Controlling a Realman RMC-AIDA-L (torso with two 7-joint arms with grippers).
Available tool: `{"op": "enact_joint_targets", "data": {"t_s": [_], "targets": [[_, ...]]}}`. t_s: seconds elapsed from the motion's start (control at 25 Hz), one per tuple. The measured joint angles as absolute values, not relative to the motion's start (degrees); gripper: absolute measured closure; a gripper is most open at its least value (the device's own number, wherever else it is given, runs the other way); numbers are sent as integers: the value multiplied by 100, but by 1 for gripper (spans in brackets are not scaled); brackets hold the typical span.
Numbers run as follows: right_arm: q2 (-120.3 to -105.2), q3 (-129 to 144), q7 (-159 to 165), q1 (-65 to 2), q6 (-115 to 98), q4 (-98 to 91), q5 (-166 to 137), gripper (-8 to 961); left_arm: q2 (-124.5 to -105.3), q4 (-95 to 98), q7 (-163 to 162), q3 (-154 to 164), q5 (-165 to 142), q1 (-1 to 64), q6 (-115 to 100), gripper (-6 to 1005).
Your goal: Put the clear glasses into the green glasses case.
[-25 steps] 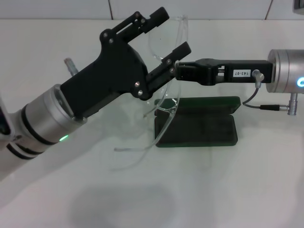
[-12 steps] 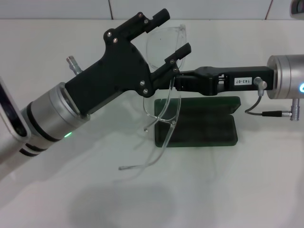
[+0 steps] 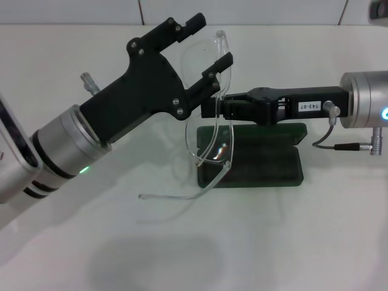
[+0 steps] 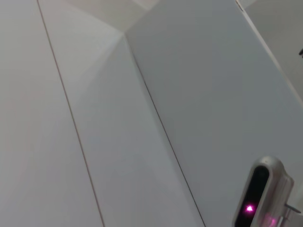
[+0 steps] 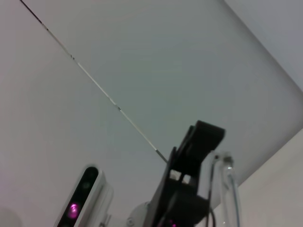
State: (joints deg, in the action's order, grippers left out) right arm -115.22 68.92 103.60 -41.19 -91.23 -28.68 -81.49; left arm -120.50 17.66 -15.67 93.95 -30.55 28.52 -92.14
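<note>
A dark green shell with a darker lining is shown by the green glasses case (image 3: 260, 160). The clear glasses (image 3: 209, 130) are seen as colourless and transparent. Both the left hand (image 3: 209, 42) and the right hand (image 3: 212, 108) are finished in matte black, behind silver cuffs. The tabletop (image 3: 303, 242) is plain white.

One readable marking: a small white label (image 3: 308, 106) on the black body of the right arm's tool (image 3: 212, 108), near the silver wrist. Its dark characters are upside down in the head view and read roughly "143-07". No other text, brand or number legible in either wrist view.
</note>
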Motion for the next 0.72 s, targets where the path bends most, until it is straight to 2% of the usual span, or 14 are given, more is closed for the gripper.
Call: {"op": "enact_joint_targets", "data": {"t_s": [0.36,0.72], "targets": [[-11517,6192,10209,-3908,-9111,-2869,-8088,817,-12022,1775,-1614,9392,-3029,2584,-10199,424],[-11478,4911,9993,-3676,-9477,-2901,-8077,814,-12005,1477,-1625,9351,-3028,2433,-10241,424]]}}
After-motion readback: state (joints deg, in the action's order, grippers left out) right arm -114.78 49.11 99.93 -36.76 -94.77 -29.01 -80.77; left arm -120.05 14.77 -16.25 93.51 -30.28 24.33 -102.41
